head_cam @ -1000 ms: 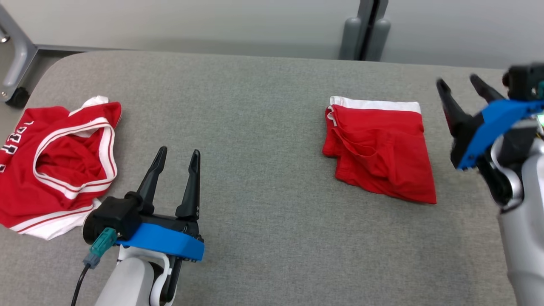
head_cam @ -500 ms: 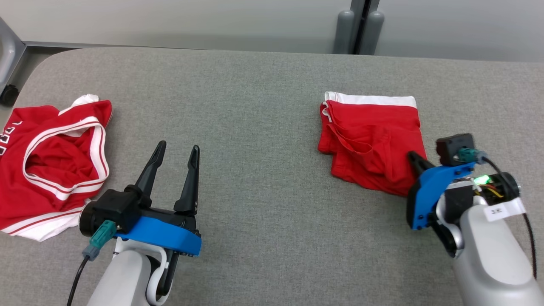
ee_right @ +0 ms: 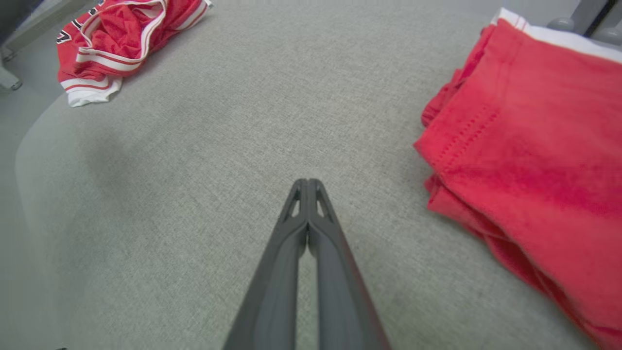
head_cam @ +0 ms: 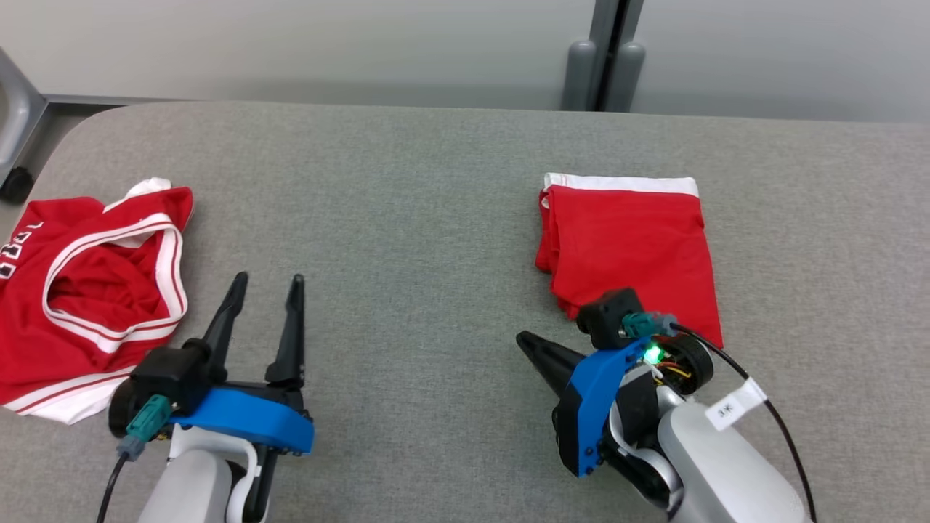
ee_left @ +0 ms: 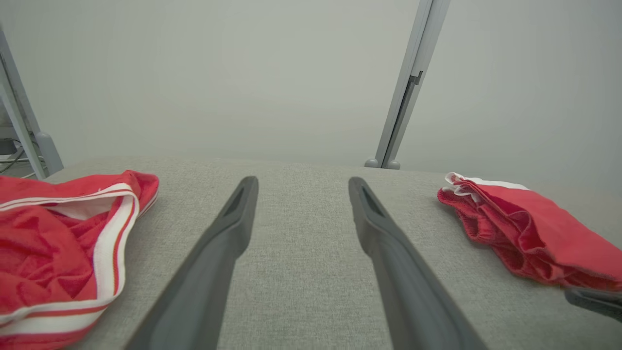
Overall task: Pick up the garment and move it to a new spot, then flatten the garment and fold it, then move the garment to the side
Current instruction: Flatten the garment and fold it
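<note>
Left claw (head_cam: 268,277): spread wide, gripping nothing, both fingers stretched out over the table.
Right claw (head_cam: 524,339): fingers pressed together along their whole length, pinching nothing, tip low over the table and aimed toward the left claw's side; contact with the surface impossible to tell.
Folded garment (head_cam: 632,247): red with a white band on its far edge, lying folded on the table just to the right of the right claw's fingers, apart from them; well to the right of the left claw.
Jersey (head_cam: 87,290): red with white stripes, crumpled, near the left claw's left side; far from the right claw.
Table (head_cam: 421,218): grey cloth surface beneath both claws.
</note>
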Robot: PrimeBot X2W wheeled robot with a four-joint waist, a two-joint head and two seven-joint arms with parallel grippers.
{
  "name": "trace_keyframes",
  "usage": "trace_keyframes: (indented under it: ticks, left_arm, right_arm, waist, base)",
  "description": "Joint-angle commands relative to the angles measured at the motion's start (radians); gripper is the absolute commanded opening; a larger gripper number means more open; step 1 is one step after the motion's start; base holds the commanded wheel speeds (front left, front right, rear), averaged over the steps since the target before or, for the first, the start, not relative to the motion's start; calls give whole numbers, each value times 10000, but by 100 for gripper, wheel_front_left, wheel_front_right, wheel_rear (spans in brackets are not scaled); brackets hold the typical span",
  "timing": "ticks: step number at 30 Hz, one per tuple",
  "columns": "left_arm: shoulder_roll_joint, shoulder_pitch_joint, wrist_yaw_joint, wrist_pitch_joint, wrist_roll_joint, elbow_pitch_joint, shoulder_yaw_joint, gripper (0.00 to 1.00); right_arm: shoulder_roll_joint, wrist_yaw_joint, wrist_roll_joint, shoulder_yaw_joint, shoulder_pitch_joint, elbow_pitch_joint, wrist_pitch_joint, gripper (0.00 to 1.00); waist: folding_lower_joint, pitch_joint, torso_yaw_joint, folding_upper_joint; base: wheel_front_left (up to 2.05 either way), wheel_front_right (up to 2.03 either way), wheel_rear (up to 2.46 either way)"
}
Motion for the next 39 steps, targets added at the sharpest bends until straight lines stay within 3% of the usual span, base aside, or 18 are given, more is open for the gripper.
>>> trace_keyframes:
  ticks: [1,4,5,6,14,21,28,39]
  left_arm:
    - [30,96,-7,-46,46,34,96,100]
    - [-39,297,-6,-46,120,45,460,100]
    - [-76,346,-7,-46,131,27,606,100]
    - [-99,406,-7,-46,151,-1,705,100]
    - [-298,1032,-9,-47,480,-148,1515,100]
    - [-425,1386,-12,-47,638,-62,1809,100]
    - [-468,1628,-14,-47,758,247,1980,100]
    - [-540,1588,32,-47,1068,702,2136,100]
  right_arm:
    - [-197,2,122,16,167,-164,-3,0]
    - [-450,3,422,44,543,-937,-226,4]
    - [-531,3,382,-94,647,-1163,-395,43]
    - [-600,3,320,-292,789,-1388,-573,100]
    - [-259,3,-545,-3444,2361,-3017,-2464,100]
    - [24,3,-1444,-5114,3268,-3251,-2870,100]
    - [167,3,-1736,-5536,3676,-2952,-3168,100]
    - [-36,3,-1816,-5370,3618,-2135,-3914,100]
  waist:
    - [0,-52,-68,0]
    - [0,-171,-181,0]
    - [0,-227,-222,0]
    - [0,-276,-253,0]
    - [0,-766,-628,0]
    - [0,-1064,-966,0]
    - [0,-1389,-1396,0]
    - [0,-1656,-1612,0]
  base:
    - [0,0,0]
    - [0,0,0]
    - [0,0,0]
    - [0,0,0]
    - [0,0,0]
    - [0,0,0]
    - [0,0,0]
    - [0,0,0]
